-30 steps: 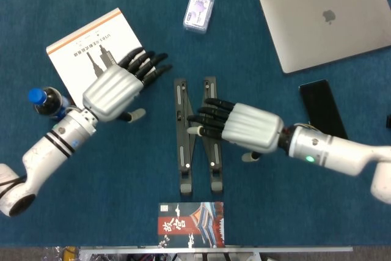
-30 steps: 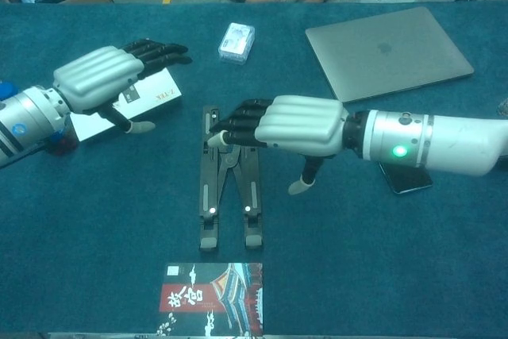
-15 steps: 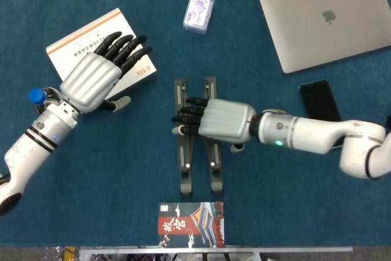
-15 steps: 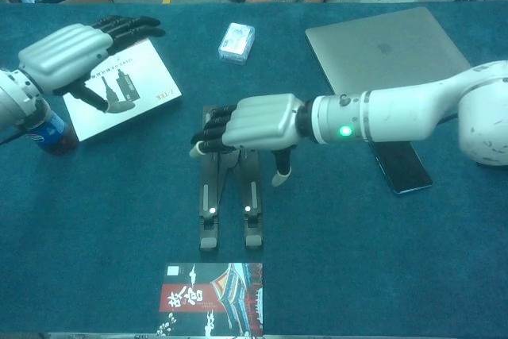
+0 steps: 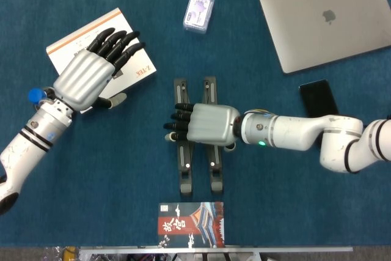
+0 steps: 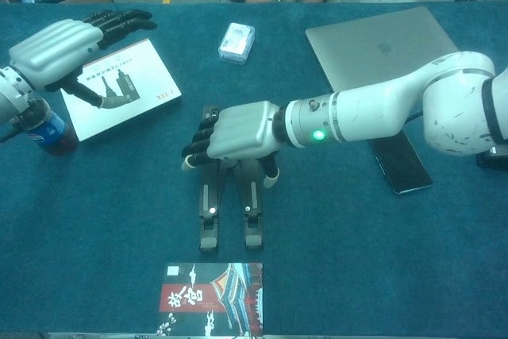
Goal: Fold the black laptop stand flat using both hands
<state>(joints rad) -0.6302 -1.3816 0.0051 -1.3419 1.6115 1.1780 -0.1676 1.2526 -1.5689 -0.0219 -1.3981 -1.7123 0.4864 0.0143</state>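
**Right hand over the stand, left hand up over the box**

Centre of the blue table [image 5: 122,169], there's the black laptop stand [image 5: 215,172], two slim bars lying close together and nearly parallel, flat on the cloth. The right hand [image 5: 204,124] is spread palm-down straight across the middle of it, fingers [image 5: 177,117] extended and reaching out past the left bar. From the chest view the same hand [image 6: 238,131] covers the upper half of the stand [image 6: 252,212], thumb dropping down at the right bar. Whether the palm is pressing on the bars or just above them, can't tell from here; the fingers are apart and nothing is clasped in them.

Over to the left hand [image 5: 85,77], well away from the stand, raised above the white box [image 5: 70,44] with fingers splayed and holding nothing. Tucked beside its wrist is a bottle with a blue cap [image 5: 35,95].

Around the outside: a small clear packet [image 5: 198,11] sits above the stand, apart from it. A closed silver laptop [image 5: 327,16] lies at the upper right, and a dark phone [image 5: 321,99] lies just below it, partly hidden by the right forearm. At the near edge of the table, just below the stand's feet, lies a red and blue printed card [image 5: 190,224]. The right arm is the only thing crossing the stand.
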